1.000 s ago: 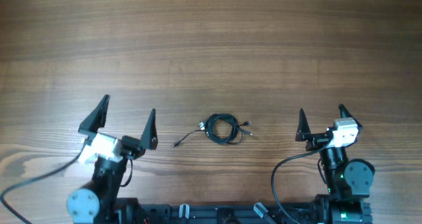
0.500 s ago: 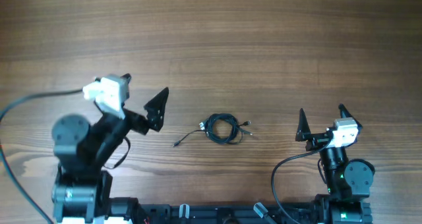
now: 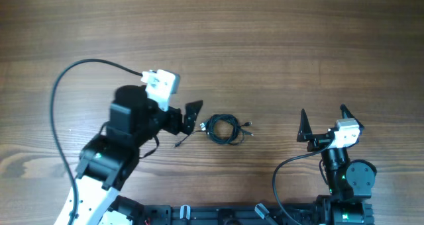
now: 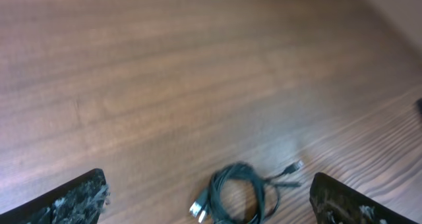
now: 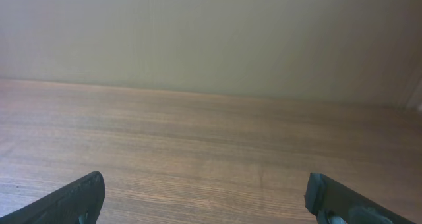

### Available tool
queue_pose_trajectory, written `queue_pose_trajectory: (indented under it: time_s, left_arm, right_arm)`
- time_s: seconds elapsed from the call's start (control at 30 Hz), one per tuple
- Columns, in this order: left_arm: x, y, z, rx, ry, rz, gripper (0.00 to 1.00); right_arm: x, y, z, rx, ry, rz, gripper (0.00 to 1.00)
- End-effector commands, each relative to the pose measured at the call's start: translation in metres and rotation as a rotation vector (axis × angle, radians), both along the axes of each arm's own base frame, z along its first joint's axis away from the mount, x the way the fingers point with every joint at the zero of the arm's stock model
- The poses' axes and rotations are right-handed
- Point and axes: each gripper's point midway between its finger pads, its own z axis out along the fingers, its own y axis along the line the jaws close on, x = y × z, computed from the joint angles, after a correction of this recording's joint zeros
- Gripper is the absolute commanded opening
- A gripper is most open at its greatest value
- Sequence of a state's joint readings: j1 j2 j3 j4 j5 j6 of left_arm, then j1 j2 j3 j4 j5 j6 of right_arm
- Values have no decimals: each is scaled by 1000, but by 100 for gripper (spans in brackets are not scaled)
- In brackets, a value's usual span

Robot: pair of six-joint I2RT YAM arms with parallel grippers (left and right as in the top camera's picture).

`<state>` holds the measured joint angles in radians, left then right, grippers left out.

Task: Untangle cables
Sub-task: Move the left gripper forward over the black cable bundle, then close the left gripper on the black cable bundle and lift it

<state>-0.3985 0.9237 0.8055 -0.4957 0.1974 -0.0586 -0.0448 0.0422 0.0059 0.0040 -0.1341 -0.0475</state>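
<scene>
Left gripper hangs over the wooden table with its jaws spread wide and nothing between them. From above, 1 black finger shows just beside the left edge of the cables; the other finger is hidden under the wrist. In the left wrist view the 2 fingertips sit at the bottom corners, and the cables lie on the wood between them, apart from both.

The cables are wound into 1 small loose coil near the middle of the table, a little toward the robot's side. A thin tail runs out of the coil to the lower left, and a short plug end pokes out on the right. The wrist view shows another light-tipped plug at the coil's near-left edge.

Over on the other side, the right gripper is also fully released and empty, pointing away from the base. It is well apart from the coil. Its own camera shows only bare wood between its fingertips and a pale wall beyond.
</scene>
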Motion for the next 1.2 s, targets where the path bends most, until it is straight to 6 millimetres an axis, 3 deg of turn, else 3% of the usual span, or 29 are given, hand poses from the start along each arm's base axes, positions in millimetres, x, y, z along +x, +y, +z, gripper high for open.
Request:
queue_pose_trajectory:
  time_s: [0.0, 0.33, 0.6, 0.83, 1.0, 1.17]
  left_arm:
    - [-2, -6, -12, 72, 32, 27, 100]
    - [-24, -43, -50, 65, 215, -67, 100]
    - [-12, -50, -78, 151, 231, -120, 100]
    - [7, -61, -125, 266, 248, -195, 99]
    - [18, -63, -162, 313, 293, -180, 89]
    - [16, -62, -190, 346, 354, -184, 72]
  right_arm:
    - [0, 1, 1, -5, -3, 7, 100]
    - [0, 1, 1, -5, -4, 7, 100]
    - [0, 1, 1, -5, -4, 7, 100]
    - [0, 1, 1, -5, -4, 7, 100]
    - [0, 1, 1, -5, -4, 7, 100]
    - [0, 1, 1, -5, -4, 7, 100]
